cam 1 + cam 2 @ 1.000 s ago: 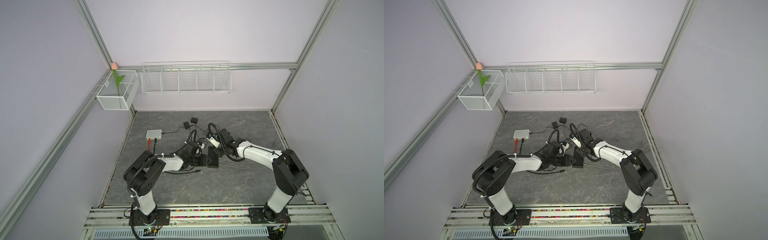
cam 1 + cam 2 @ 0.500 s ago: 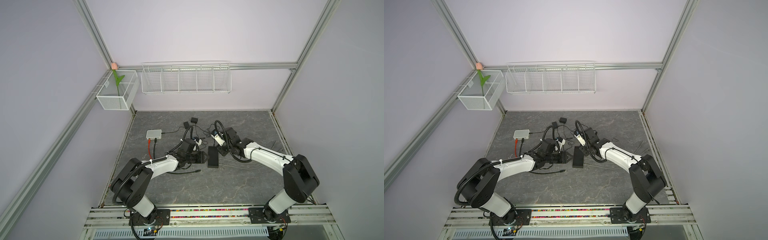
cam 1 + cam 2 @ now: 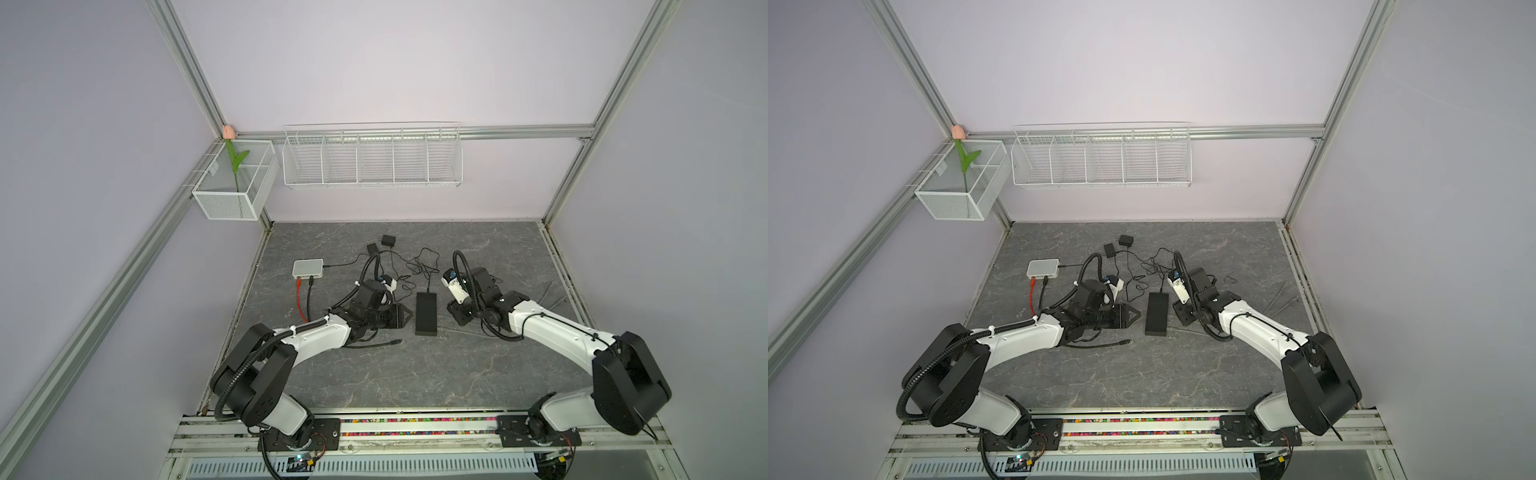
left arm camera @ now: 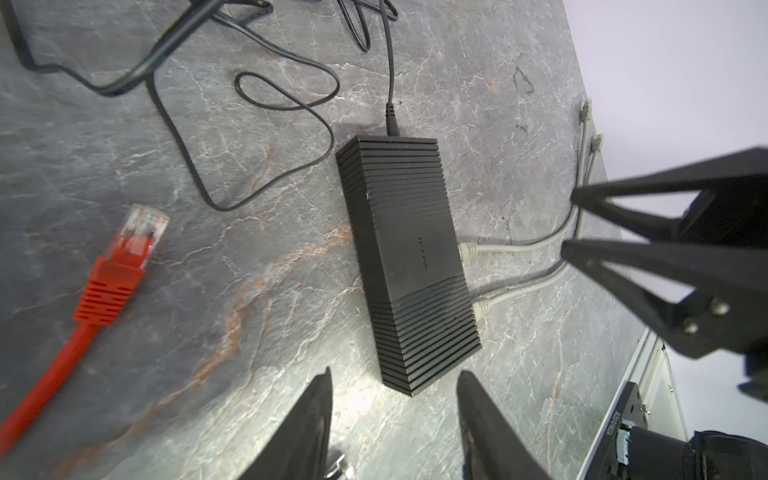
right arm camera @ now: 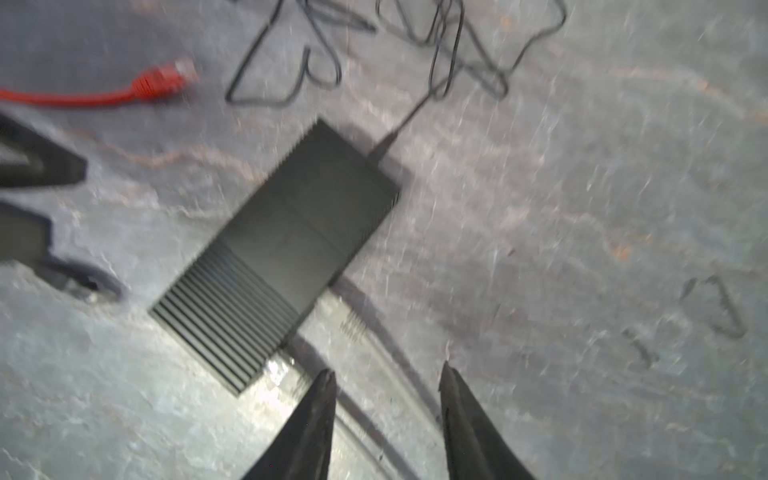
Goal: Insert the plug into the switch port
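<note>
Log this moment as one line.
left hand: open, empty | right hand: open, empty | switch: flat on table, two grey cables plugged in | red plug: loose on table

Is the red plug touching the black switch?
Apart. The left wrist view shows a wide gap between the red plug and the black switch.

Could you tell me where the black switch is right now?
In both top views the switch lies flat at centre, between the left gripper and the right gripper.
</note>
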Robot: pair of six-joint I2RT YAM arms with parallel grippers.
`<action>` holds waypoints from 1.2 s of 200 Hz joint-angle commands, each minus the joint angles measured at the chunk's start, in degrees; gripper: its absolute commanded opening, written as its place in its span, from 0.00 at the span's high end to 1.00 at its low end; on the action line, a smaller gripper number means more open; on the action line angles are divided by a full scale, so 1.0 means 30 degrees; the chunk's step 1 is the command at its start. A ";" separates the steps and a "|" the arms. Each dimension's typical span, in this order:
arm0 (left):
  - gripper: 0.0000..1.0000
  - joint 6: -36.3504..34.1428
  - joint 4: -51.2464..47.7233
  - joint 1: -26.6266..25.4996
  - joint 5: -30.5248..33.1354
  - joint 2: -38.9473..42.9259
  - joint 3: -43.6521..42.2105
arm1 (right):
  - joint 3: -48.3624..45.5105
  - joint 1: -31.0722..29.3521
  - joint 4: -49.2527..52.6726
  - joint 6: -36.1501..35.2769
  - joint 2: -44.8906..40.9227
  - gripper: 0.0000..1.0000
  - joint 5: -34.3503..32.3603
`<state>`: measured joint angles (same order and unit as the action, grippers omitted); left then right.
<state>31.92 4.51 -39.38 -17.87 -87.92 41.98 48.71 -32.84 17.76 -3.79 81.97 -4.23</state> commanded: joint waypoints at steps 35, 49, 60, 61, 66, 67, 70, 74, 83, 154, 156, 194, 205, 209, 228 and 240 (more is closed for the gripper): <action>0.52 0.0609 0.1884 0.0175 -0.0719 -0.2231 0.0708 | 0.0391 -0.0352 0.0561 -0.0802 0.1344 0.56 0.0305; 0.52 0.0617 0.2029 0.0176 -0.0723 -0.2642 0.1021 | 0.1202 -0.0349 0.0953 -0.1999 0.2029 0.58 0.0603; 0.53 0.0724 0.2115 0.0232 -0.0825 -0.2977 0.1368 | 0.1779 -0.0354 0.1666 -0.3457 0.2639 0.61 0.0512; 0.53 0.0725 0.2121 0.0233 -0.0848 -0.2993 0.1379 | 0.1824 -0.0358 0.1726 -0.3543 0.2701 0.62 0.0434; 0.54 0.0769 0.2157 0.0234 -0.0963 -0.3129 0.1529 | 0.2069 -0.0354 0.2018 -0.3907 0.2991 0.63 0.0152; 0.54 0.0777 0.2172 0.0234 -0.0975 -0.3156 0.1562 | 0.2116 -0.0358 0.2078 -0.3987 0.3038 0.63 0.0121; 0.54 0.0802 0.2207 0.0227 -0.1052 -0.3246 0.1674 | 0.2288 -0.0321 0.2280 -0.4160 0.3208 0.65 0.0033; 0.55 0.0854 0.2210 0.0219 -0.1121 -0.3338 0.1745 | 0.2493 -0.0314 0.2496 -0.4310 0.3369 0.65 -0.0062; 0.56 0.0994 0.2364 0.0234 -0.1255 -0.3524 0.1933 | 0.2850 -0.0358 0.2857 -0.4602 0.3699 0.67 0.0125; 0.58 0.1574 0.2760 0.0234 -0.2084 -0.5337 0.3153 | 0.3619 -0.0506 0.3568 -0.5431 0.5555 0.67 0.0304; 0.58 0.1598 0.2748 0.0234 -0.2089 -0.5392 0.3170 | 0.3647 -0.0508 0.3571 -0.5449 0.5607 0.67 0.0298; 0.60 0.1654 0.2802 0.0233 -0.2212 -0.6126 0.3567 | 0.4080 -0.0519 0.3255 -0.5749 0.6371 0.73 0.0643; 0.60 0.1679 0.2831 0.0232 -0.2245 -0.6281 0.3694 | 0.4231 -0.0537 0.3246 -0.5807 0.6590 0.75 0.0974; 0.60 0.1692 0.2881 0.0234 -0.2267 -0.6360 0.3743 | 0.4278 -0.0510 0.3243 -0.5832 0.6668 0.76 0.1080; 0.61 0.1650 0.2746 0.0234 -0.2298 -0.6663 0.4052 | 0.4389 -0.0618 0.3172 -0.5969 0.6934 0.81 0.1473; 0.61 0.1411 0.2093 0.0234 -0.2040 -0.6889 0.4477 | 0.4555 -0.0837 0.3386 -0.6142 0.7127 0.83 0.1493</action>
<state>36.69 11.94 -38.98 -24.18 -107.02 52.34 60.93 -34.11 27.27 -20.53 101.71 -2.35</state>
